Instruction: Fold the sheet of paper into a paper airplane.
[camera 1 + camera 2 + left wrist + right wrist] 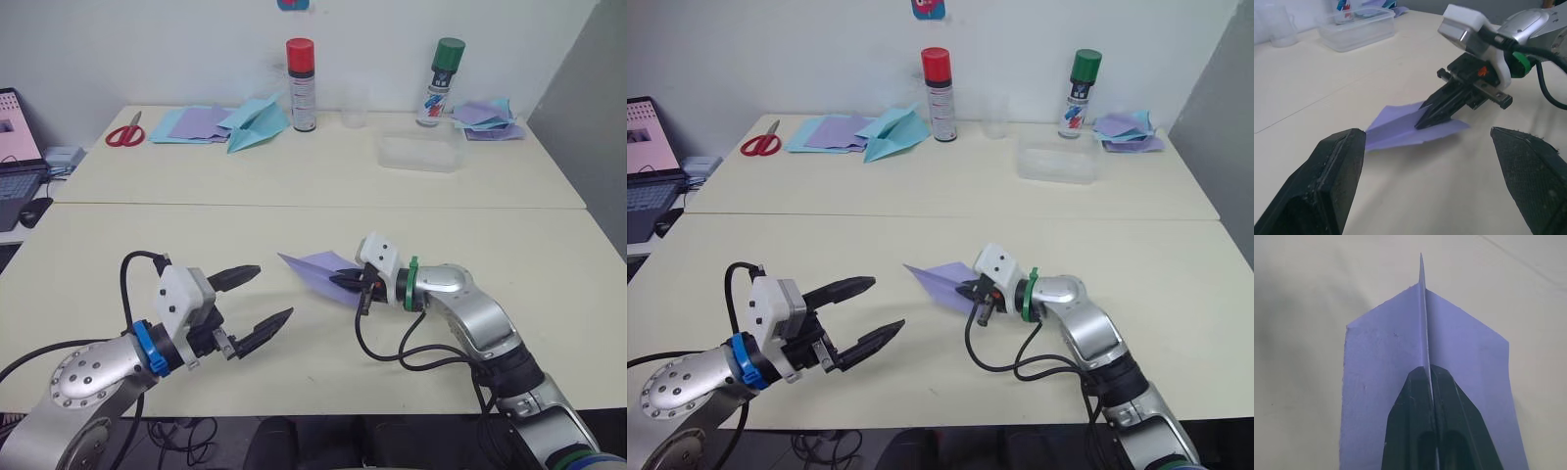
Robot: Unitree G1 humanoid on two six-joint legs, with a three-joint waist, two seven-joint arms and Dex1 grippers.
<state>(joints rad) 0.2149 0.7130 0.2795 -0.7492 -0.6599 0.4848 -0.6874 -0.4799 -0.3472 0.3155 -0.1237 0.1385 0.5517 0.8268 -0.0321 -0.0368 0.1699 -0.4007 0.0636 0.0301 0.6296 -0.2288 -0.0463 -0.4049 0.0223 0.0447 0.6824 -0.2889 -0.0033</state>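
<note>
Head views: right gripper (345,281) pinched shut on the plane (318,273), black fingers clamped on the raised centre fold near the tail end. Plane lavender, nose pointing toward the robot's left and slightly away, wings spread low over the near table (549,255). Left gripper (263,300) spread wide, holding nothing — off to the left of the plane's nose and a little nearer the robot, apart from the paper, fingers aimed toward it. On the far table (323,166): scissors (125,132), a blue plane (257,124) lying on a pile of sheets (191,124), a red-capped can (301,85), a green-capped can (438,81), a clear box (420,153), more sheets (487,119) at the far right. Laptop (18,157) at the left edge.

Left wrist view: own fingers (1327,181) far apart, with the plane (1400,129) lying beyond and between them, not touching either. Right gripper (1435,110) coming in from the opposite side, tips closed on the plane's ridge — wings flaring out to both sides beneath.

Right wrist view: two fingers (1415,426) pressed together on the upright keel of the plane (1376,372), thin edge of paper running straight out between them to the pointed nose; wings flat to either side over the table.
</note>
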